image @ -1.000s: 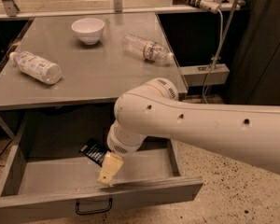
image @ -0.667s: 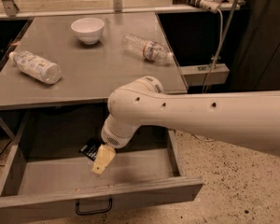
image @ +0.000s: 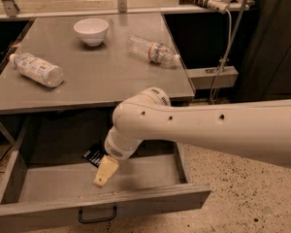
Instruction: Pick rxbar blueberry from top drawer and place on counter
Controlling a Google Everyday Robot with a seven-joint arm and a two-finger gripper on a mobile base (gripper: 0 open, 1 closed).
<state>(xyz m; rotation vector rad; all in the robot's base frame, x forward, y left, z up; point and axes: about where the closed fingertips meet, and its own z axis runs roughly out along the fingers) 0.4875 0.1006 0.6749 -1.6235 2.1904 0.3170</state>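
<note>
The top drawer (image: 63,205) is pulled open below the counter (image: 102,76), its black handle at the front. The rxbar blueberry (image: 93,155), a dark flat packet with white print, lies at the back of the drawer, partly hidden by my wrist. My gripper (image: 105,173) hangs inside the drawer, just in front and to the right of the packet, its cream-coloured finger pointing down toward the drawer floor. My white arm reaches in from the right.
On the counter stand a white bowl (image: 91,30) at the back, a clear plastic bottle (image: 38,70) lying at the left and another bottle (image: 153,50) lying at the right. A power strip and cable (image: 223,13) hang at the back right. Speckled floor lies to the right.
My gripper and arm have moved left and toward the back of the drawer, closer to the rxbar blueberry. The packet has not moved.
</note>
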